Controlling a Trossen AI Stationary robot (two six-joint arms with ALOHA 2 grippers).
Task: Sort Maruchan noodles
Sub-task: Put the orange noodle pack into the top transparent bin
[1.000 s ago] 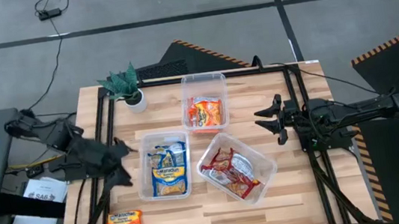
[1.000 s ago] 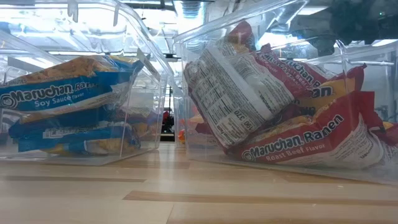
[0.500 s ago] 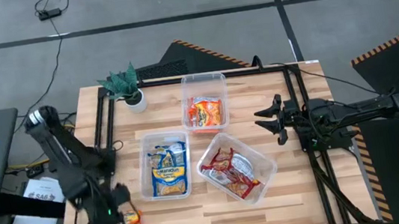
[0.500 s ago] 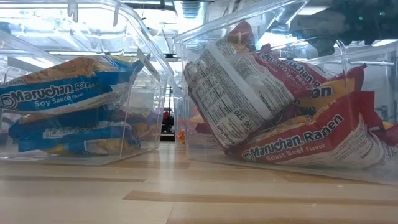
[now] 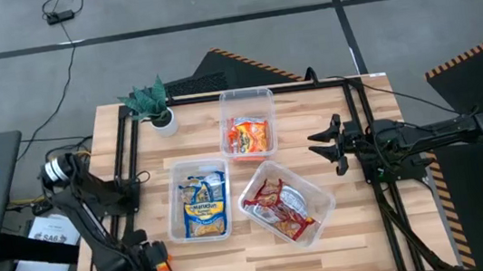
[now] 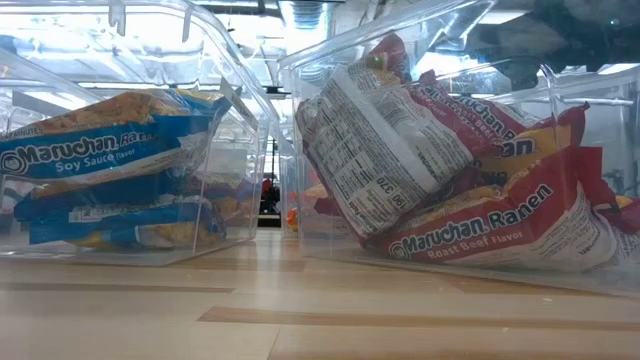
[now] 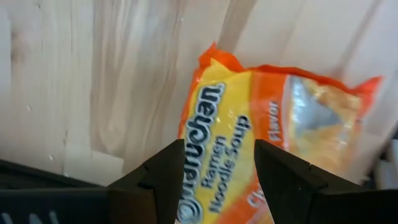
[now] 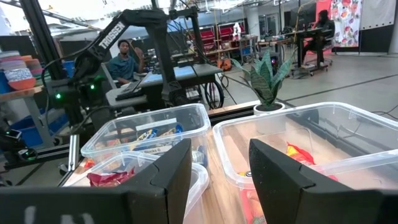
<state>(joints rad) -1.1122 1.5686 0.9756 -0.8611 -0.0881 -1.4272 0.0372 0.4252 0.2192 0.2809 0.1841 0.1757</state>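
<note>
Orange noodle packet (image 7: 249, 143) now lies between the lowered left claw's (image 7: 214, 180) open fingers.

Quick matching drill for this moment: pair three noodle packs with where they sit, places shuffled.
Things:
1. blue packet
2. red packets
3. loose orange packet

Places:
A. bare wood at the table's near left corner, under the left gripper
B. tilted bin nearest the right gripper
C. middle bin below the plant

Pairs: 1-C, 2-B, 3-A
</note>
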